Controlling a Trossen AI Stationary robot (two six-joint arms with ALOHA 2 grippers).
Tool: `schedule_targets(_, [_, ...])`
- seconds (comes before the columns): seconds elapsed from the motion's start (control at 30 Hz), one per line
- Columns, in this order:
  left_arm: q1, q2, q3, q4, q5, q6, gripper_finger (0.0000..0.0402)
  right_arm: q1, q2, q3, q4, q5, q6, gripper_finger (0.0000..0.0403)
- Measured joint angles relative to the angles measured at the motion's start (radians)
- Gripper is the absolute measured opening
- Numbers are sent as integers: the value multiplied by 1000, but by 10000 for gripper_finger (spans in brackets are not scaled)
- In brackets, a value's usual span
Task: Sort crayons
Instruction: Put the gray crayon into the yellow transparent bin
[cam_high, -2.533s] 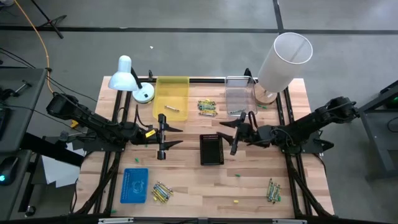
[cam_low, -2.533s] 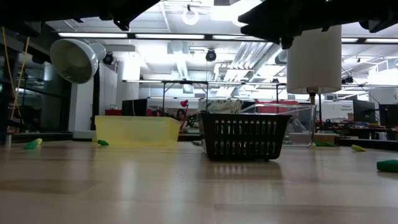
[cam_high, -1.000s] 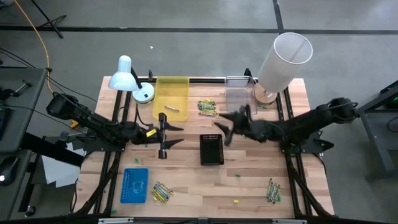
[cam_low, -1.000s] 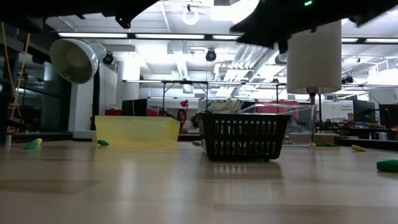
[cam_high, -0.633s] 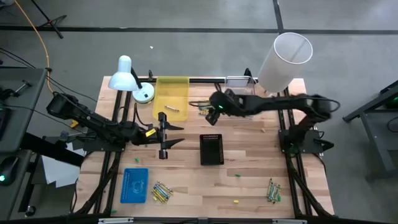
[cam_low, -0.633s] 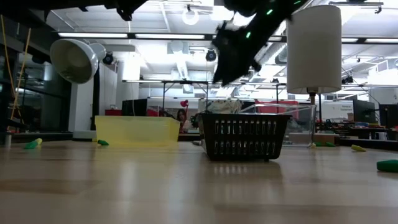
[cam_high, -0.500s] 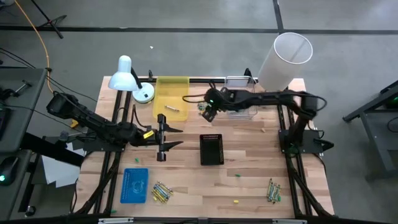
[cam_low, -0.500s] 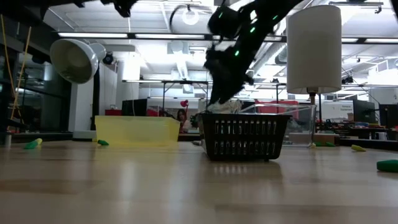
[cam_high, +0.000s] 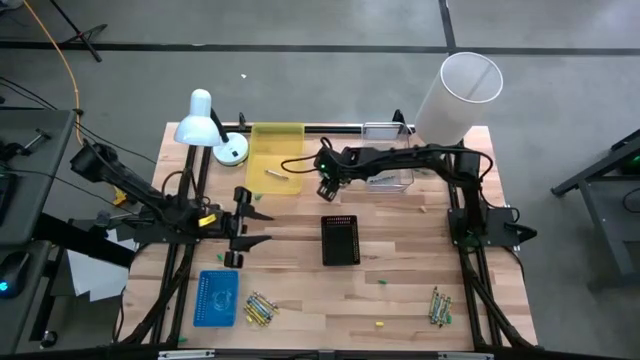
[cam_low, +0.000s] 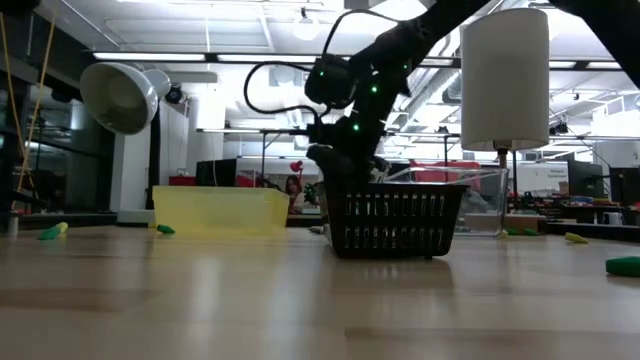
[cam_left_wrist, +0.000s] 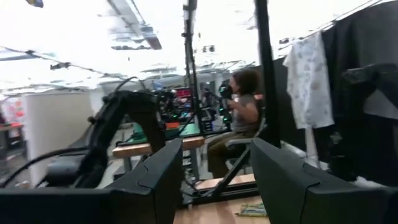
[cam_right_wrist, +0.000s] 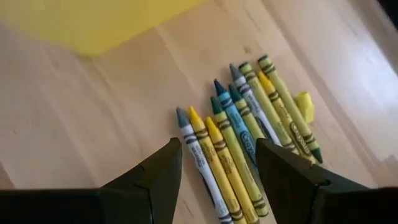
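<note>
Crayons (cam_right_wrist: 249, 140) lie side by side in a loose cluster on the wooden table (cam_high: 400, 260), just beside the yellow tray (cam_high: 275, 150) and between it and the clear tray (cam_high: 385, 160). Seen from the right wrist, the sticks are yellow, green, blue and greyish, none of them touched. The right gripper (cam_high: 325, 185) hangs directly above this cluster, its arm stretched across from the table's right side; its jaws stand half open with nothing between them. Two further crayon clusters rest near the table's front edge: one (cam_high: 260, 308) just beside the blue tray (cam_high: 215, 297), another (cam_high: 440, 305) towards the front right corner. The left gripper (cam_high: 243, 228) waits over the table's left half, jaws open and empty. A black basket (cam_high: 340, 240) sits at mid-table, and a white desk lamp (cam_high: 200, 120) stands at the rear left.
</note>
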Motion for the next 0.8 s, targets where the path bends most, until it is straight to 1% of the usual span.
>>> schedule_targets(0.13, [-23, -30, 0, -13, -104, 0, 174, -6, 22, -9, 8, -55, -38, 199])
schedule_targets(0.23, [-36, -39, 0, -24, -155, 1, 174, -6, 33, -10, 8, -60, -35, 199])
schedule_targets(0.5, [-54, -40, 0, -35, -184, 52, 175, -3, 36, -10, 29, -72, -6, 199])
schedule_targets(0.7, [-56, -40, 0, -34, -189, 52, 175, -3, 36, -10, 29, -77, 79, 199])
schedule_targets(0.8, [-56, -40, 0, -34, -189, 51, 175, -1, 36, -10, 29, -43, 135, 199])
